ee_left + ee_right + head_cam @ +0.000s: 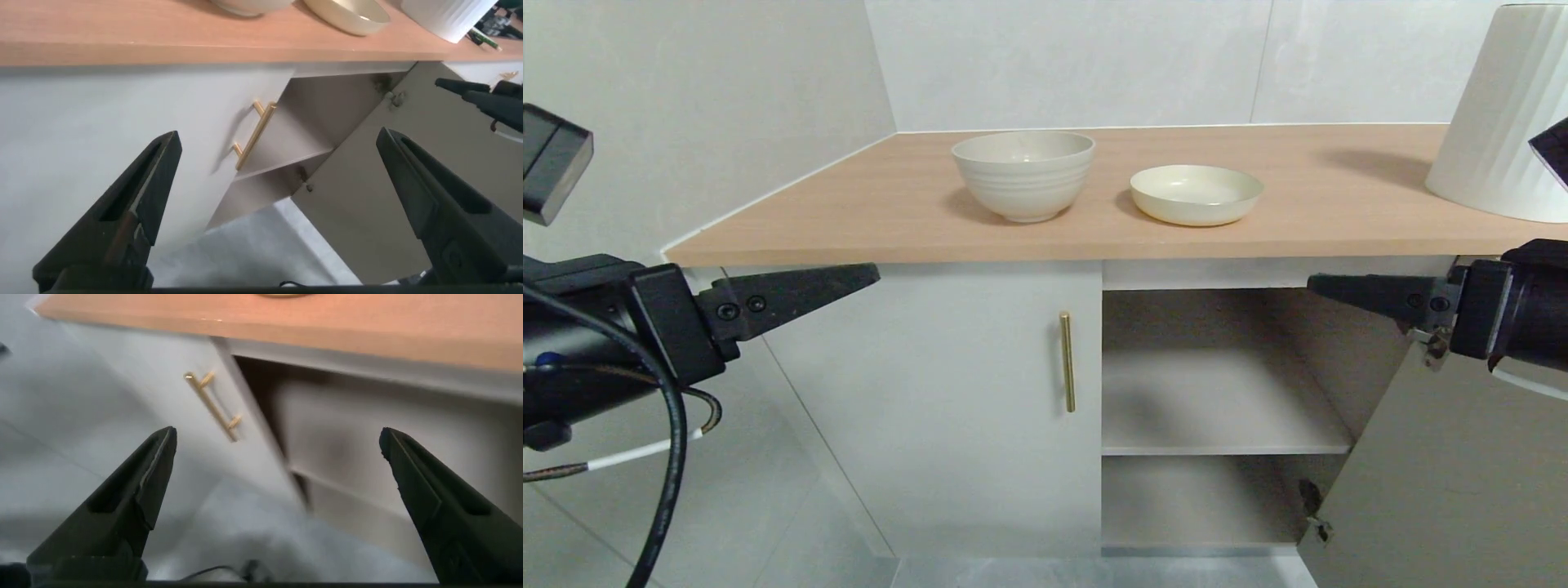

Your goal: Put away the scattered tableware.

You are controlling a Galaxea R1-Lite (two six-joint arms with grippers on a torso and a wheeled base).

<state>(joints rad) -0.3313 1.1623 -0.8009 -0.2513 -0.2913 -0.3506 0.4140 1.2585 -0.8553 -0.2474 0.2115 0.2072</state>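
Clearly, nothing is stowed yet: the deep bowl (pixel 1023 175) and the shallow dish (pixel 1196 194) sit just beside each other, not touching, on the tabletop (pixel 849 224). Your left pincer (pixel 278 137) and right pincer (pixel 276 433) both hang below its edge, fingers spread wide and empty, facing the cabinet. Its right door (pixel 1445 482) stands open, baring a shelf (pixel 1217 408), likely so the dishes can go straight inside. The left door, with the brass handle (pixel 1067 362), is shut.
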